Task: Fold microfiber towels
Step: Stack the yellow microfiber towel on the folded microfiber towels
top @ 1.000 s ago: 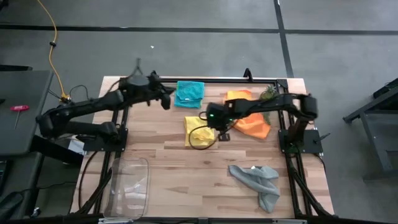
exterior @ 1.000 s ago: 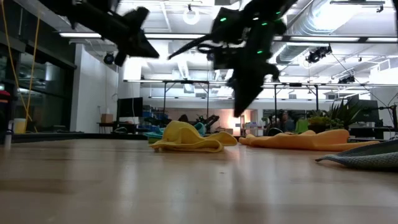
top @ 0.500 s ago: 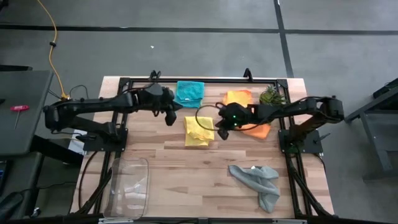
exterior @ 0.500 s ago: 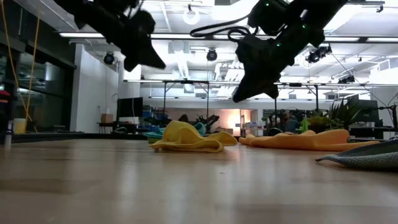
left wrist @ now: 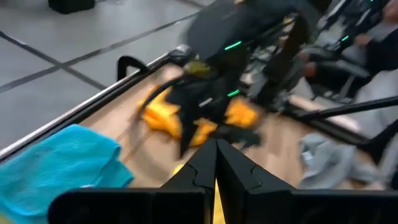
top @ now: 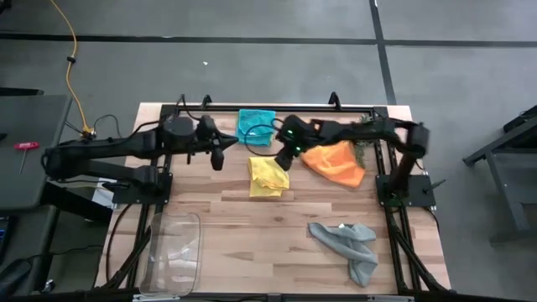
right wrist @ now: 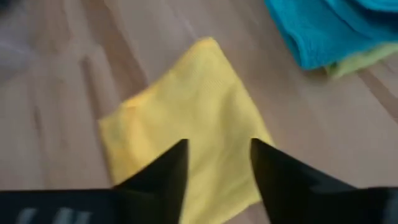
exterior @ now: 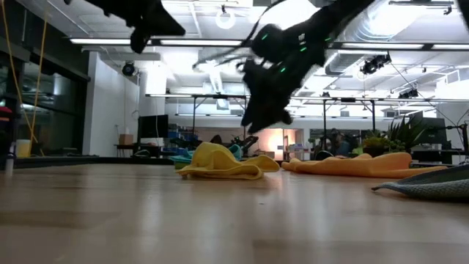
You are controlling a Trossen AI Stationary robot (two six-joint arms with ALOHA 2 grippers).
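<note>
We think the step now is to fold the yellow towel (top: pixel 268 176), so we should bring the right tool (top: pixel 284 159) down slowly onto one edge of it, pinch just the top layer, and carry that edge across to the far edge so the sides line up. It will help if the other tool presses the cloth down, because a soft towel slides and bunches up easily. The right tool hangs in the air just above the yellow towel, and in its own wrist view its two dark fingers (right wrist: pixel 160 171) stand apart with nothing between them. The yellow towel lies right under them on the table (top: pixel 252 231), already partly doubled over. The teal towel (top: pixel 255 126) lies just past the right tool, with a bit of lime green towel (right wrist: pixel 348 62) peeking out from under it. The orange towel (top: pixel 336 162) lies behind the right tool, under its arm. The grey towel (top: pixel 348 243) is well away from both tools, crumpled. The right arm reaches long and low across the table from its side. The left tool (top: pixel 216 151) floats in the air beside the teal towel, pinched tight and holding nothing, and its arm is bent sharply at the elbow.
</note>
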